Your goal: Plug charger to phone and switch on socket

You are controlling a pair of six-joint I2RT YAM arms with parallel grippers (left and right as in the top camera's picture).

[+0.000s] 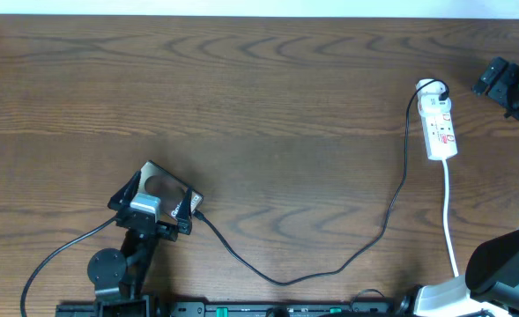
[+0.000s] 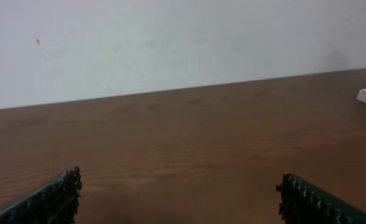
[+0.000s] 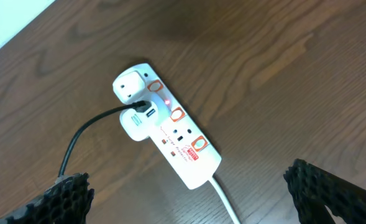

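Note:
The phone lies dark face up, round mark showing, at the table's lower left. My left gripper hovers over it, open, one finger at each side; the left wrist view shows only its open fingertips over bare wood. The charger cable runs from a connector tip at the phone's right edge to a white plug in the socket. I cannot tell if the tip is seated. A small red light glows beside the plug. My right gripper hangs open above the socket, touching nothing.
The socket's white cord runs down to the front edge at the right. The right arm's base stands at the lower right and the left arm's base at the lower left. A white wall lies behind the table.

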